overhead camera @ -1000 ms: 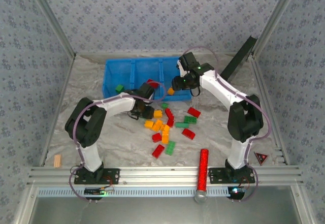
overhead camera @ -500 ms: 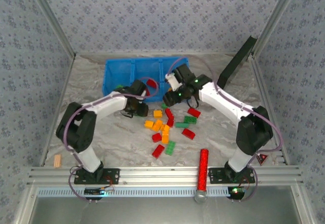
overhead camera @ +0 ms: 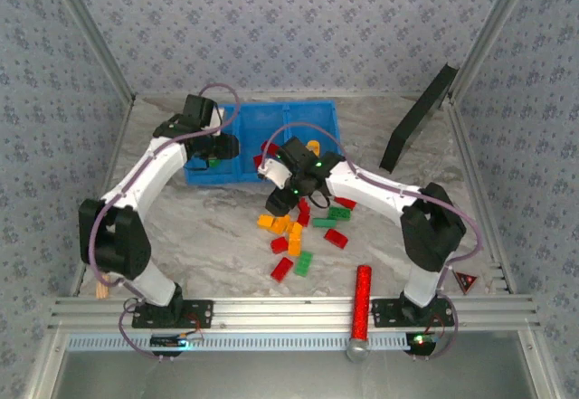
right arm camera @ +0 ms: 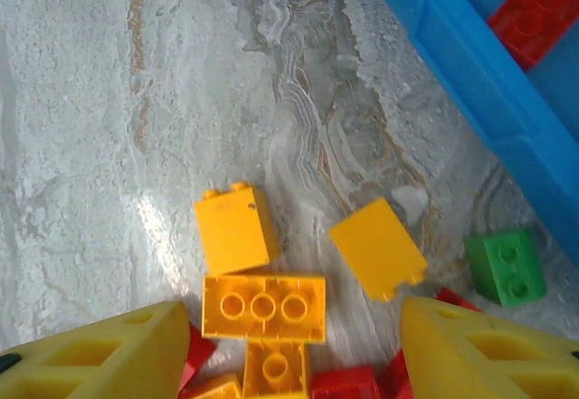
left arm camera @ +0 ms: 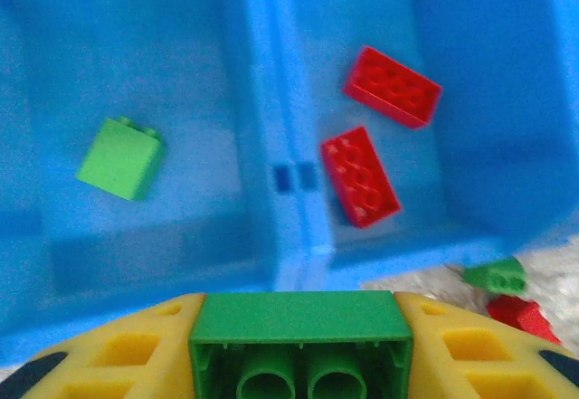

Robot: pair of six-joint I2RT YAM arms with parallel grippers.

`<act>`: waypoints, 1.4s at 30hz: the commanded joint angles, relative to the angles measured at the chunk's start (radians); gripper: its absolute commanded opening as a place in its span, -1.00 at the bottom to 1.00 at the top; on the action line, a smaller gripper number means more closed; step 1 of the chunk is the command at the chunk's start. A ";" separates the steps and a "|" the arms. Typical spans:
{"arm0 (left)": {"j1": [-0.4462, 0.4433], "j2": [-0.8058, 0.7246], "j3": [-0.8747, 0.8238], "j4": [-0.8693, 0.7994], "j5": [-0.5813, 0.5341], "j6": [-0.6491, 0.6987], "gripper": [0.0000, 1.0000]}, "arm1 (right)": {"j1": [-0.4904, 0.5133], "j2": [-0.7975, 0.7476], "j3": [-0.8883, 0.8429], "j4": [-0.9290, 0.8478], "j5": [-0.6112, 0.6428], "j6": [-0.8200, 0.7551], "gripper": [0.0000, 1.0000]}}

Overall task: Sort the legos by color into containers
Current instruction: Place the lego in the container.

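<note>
Top cam: left gripper (overhead camera: 215,152) sits over the blue tray's (overhead camera: 258,109) left compartment, and right gripper (overhead camera: 279,204) is just in front of the tray.
Left wrist: it's pinching a green lego (left arm camera: 301,331) above the tray.
Right wrist: jaws are spread over orange legos (right arm camera: 262,307) beside the tray.

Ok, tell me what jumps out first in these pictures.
The bright blue tray at the table's far side, with the left gripper holding a green brick above it. Next, the heap of red, green and orange bricks mid-table, with the right gripper open just above them.
</note>
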 commanded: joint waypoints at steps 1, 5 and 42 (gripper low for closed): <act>0.053 0.088 0.059 -0.038 -0.016 0.034 -0.21 | 0.028 0.052 0.061 -0.041 0.004 -0.044 0.32; 0.081 0.190 0.112 -0.019 -0.048 0.002 -0.21 | 0.056 0.096 0.079 -0.032 0.012 -0.067 0.32; 0.151 0.327 0.265 0.130 0.248 -0.130 0.48 | 0.122 0.333 0.214 -0.147 0.080 -0.197 0.14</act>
